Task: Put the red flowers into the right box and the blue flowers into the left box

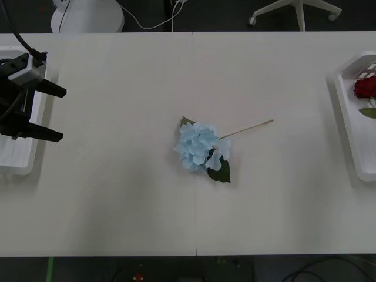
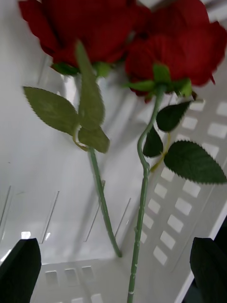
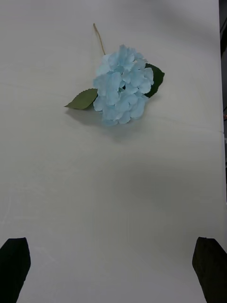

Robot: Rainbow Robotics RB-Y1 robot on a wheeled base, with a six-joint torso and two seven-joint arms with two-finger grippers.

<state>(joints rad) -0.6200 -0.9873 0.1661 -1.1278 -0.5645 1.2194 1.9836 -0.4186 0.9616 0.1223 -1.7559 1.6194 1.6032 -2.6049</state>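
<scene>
A: Lying at the centre of the front frame is one blue flower (image 1: pixel 201 148), flat on the surface (image 1: pixel 117 194), stem toward the upper right.

B: And the left claw (image 1: pixel 57 113)?

A: Spread, empty, at the left edge over the left box (image 1: pixel 17 163).

B: The reds?

A: Two red flowers (image 2: pixel 142 42) in the right box (image 1: pixel 348 117); the right claw (image 2: pixel 113 270) above them, spread.

Pale table (image 1: pixel 117 205) with one blue flower (image 1: pixel 200 148) between two white boxes.
</scene>
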